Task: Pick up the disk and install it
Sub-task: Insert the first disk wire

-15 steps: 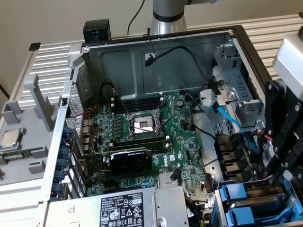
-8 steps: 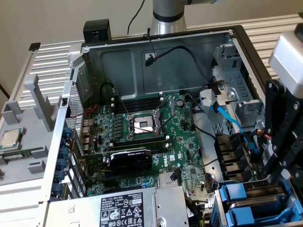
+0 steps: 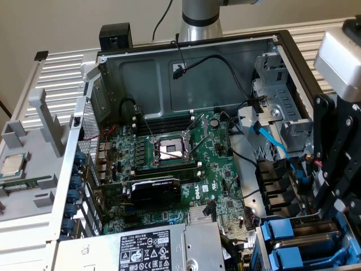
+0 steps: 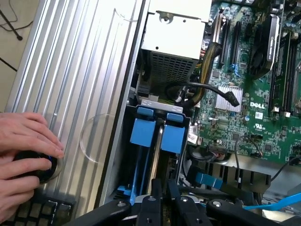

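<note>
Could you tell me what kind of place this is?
Probably a robot test bench for computer assembly: an open computer case with its motherboard lies on a ribbed metal table, and a person's hand rests beside a keyboard.

Ribbed metal table [image 3: 59, 79], open computer case [image 3: 169, 73]

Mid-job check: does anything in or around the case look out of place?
The processor socket looks open, levers raised, while a chip lies outside on the grey tray. A person's hand is over the ribbed table.
</note>
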You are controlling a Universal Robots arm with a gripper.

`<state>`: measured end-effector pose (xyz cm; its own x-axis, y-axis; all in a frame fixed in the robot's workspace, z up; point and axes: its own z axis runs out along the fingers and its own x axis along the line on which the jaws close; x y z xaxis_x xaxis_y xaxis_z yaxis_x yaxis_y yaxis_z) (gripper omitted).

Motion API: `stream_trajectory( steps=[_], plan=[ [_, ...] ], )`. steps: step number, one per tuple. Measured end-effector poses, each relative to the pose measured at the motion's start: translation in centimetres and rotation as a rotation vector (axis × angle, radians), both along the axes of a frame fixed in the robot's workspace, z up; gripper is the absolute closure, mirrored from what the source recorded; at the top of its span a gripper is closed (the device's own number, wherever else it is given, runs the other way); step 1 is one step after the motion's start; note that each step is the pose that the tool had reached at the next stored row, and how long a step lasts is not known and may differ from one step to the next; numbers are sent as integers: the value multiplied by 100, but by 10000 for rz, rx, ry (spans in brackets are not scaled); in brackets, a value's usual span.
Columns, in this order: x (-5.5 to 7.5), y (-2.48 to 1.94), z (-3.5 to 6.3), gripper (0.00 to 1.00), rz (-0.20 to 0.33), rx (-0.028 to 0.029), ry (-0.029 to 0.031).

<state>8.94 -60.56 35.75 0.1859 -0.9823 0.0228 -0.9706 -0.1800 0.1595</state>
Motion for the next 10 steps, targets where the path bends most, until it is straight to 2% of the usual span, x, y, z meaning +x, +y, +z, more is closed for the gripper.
stream_trajectory(
  steps=[1, 10],
  plan=[
    [0, 2, 0, 83, -12, -15, 0],
    [-4, 25, 1, 83, -263, -17, 0]
  ],
)
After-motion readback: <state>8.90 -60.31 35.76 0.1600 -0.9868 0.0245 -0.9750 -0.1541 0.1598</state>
